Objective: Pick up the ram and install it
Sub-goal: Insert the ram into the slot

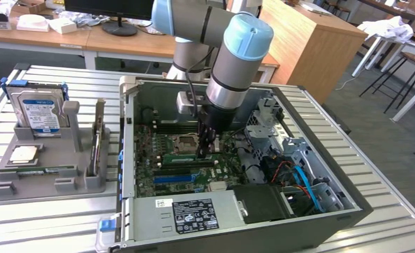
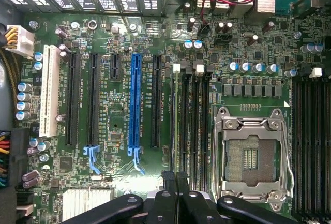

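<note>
The ram [image 1: 182, 157] is a narrow green stick standing in a memory slot of the motherboard [image 1: 166, 145], beside the CPU socket [image 1: 187, 141] inside the open computer case. In the wrist view I see the ram [image 2: 176, 125] edge-on, in the slot closest to the black and blue expansion slots. My gripper [image 1: 205, 152] reaches straight down into the case. Its fingers are shut, and the tips [image 2: 176, 178] rest at the ram's top edge near one end. Nothing hangs from the fingers.
The case walls [image 1: 126, 132] and the drive cage [image 1: 285, 147] hem in the arm. On the exterior view's left, a grey holder [image 1: 45, 184] carries a blue-labelled hard drive [image 1: 40, 113], a square silver chip [image 1: 24, 154] and an upright card [image 1: 97, 137].
</note>
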